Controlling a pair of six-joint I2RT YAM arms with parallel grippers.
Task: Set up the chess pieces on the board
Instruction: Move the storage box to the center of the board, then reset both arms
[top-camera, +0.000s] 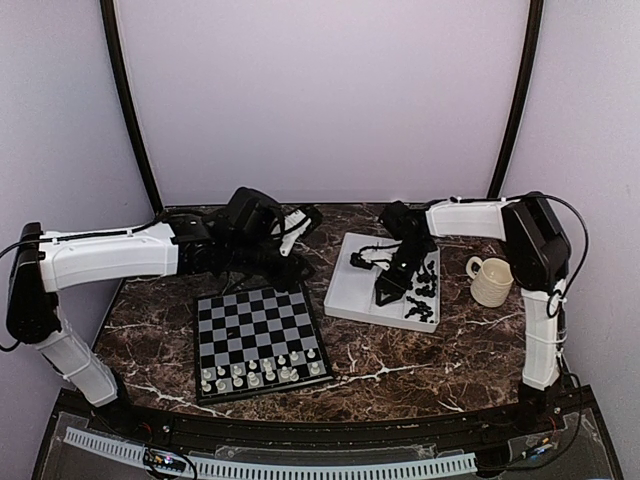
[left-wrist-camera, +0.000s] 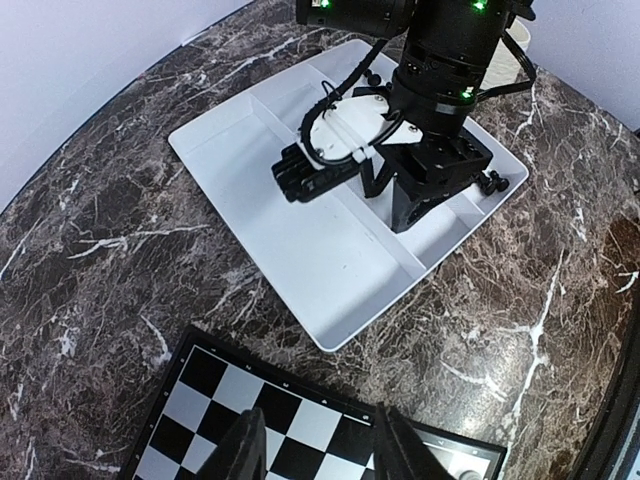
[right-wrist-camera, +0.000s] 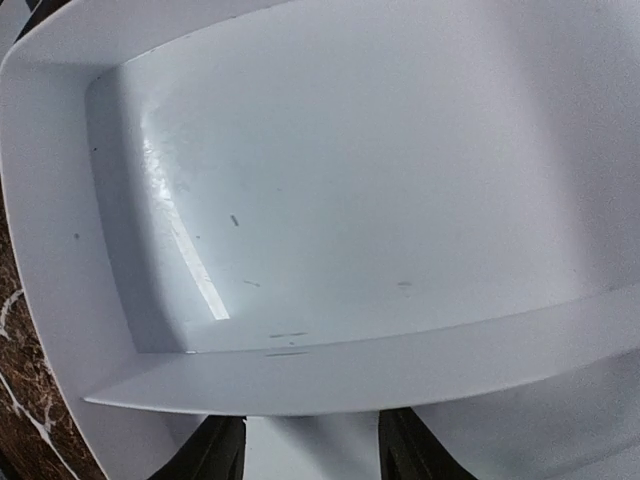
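The right gripper (right-wrist-camera: 310, 450) gapes empty over the white tray (right-wrist-camera: 350, 180). At lower frame, the left gripper (left-wrist-camera: 318, 445) gapes empty by the board (left-wrist-camera: 200, 400).

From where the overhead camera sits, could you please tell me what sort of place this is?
Probably a robot test booth: plain pale walls close in a marble-patterned table, two robot arms are mounted at its near edge, and a chessboard lies on it.

Soft even light from above, bright glare streak on the white tray (right-wrist-camera: 195, 275), wrist views bowed at edges
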